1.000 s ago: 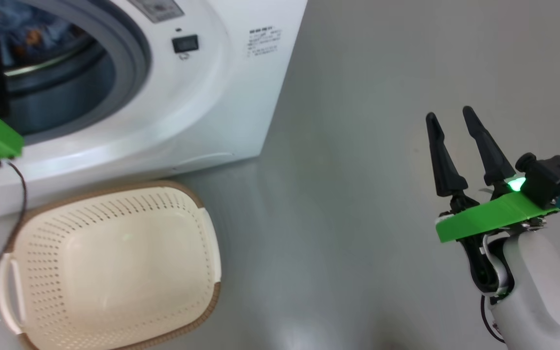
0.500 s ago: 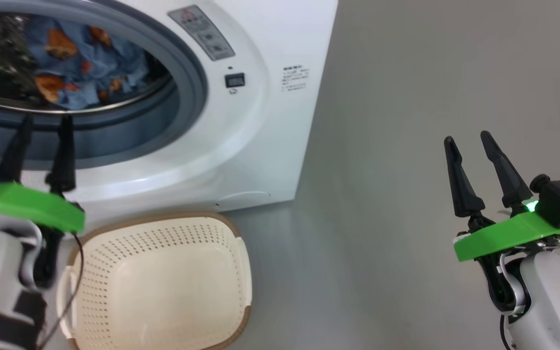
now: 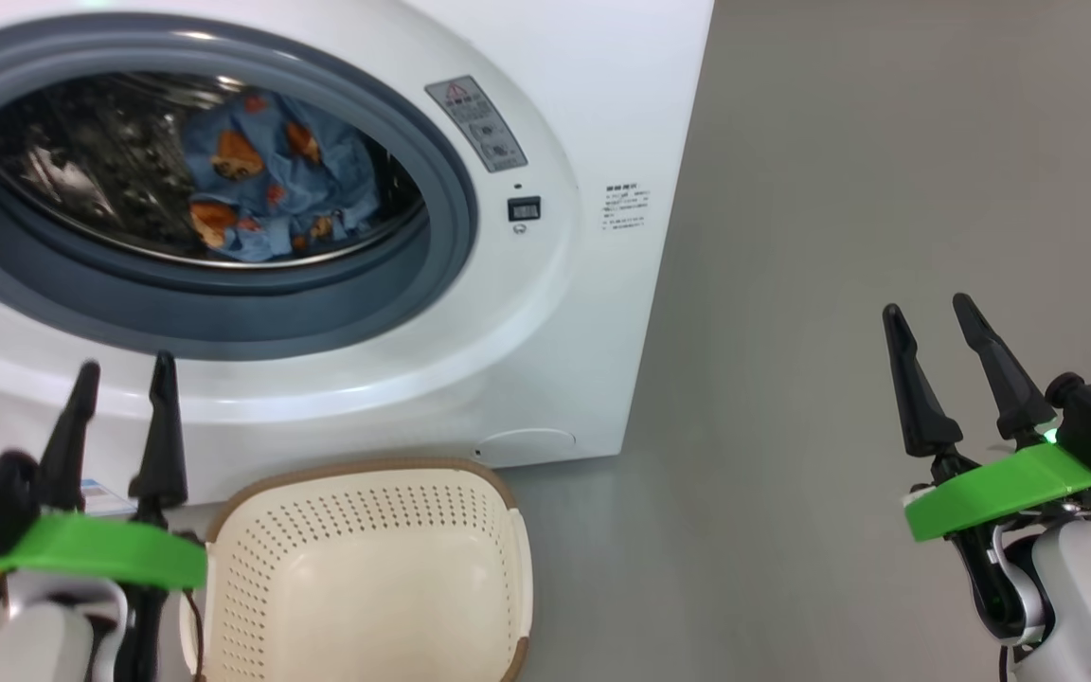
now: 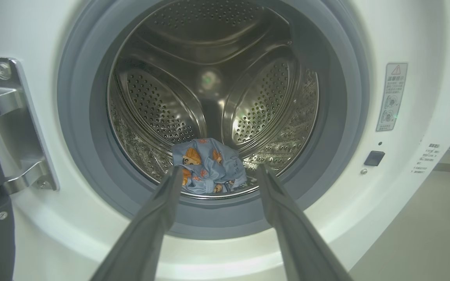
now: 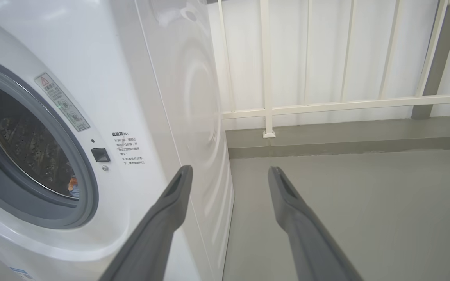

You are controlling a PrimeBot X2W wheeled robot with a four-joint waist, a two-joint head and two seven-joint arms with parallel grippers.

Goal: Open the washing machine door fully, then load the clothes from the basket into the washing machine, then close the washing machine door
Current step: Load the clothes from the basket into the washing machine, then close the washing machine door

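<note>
The white washing machine (image 3: 545, 313) has its porthole uncovered, and the washing machine door is partly in view, swung open to the left. The clothes (image 3: 271, 189), blue with orange figures, lie in a heap at the bottom of the steel drum (image 4: 209, 78); the left wrist view also shows the clothes (image 4: 207, 164). The cream basket (image 3: 366, 568) stands on the floor below the opening with nothing in it. My left gripper (image 3: 125, 371) hovers open and empty in front of the machine, left of the basket, its fingers pointing at the drum. My right gripper (image 3: 929, 313) is open and empty over bare floor, to the machine's right.
A metal door hinge (image 4: 10, 121) sits on the left of the opening. The grey gasket (image 4: 334, 117) rings the drum. Grey floor (image 3: 839, 189) stretches to the right of the machine. A white railing (image 5: 268, 78) runs behind it.
The head camera has tilted, so the whole picture has shifted down and right. My left gripper has drawn back from the drum opening to a spot beside the basket. The right gripper is still open.
</note>
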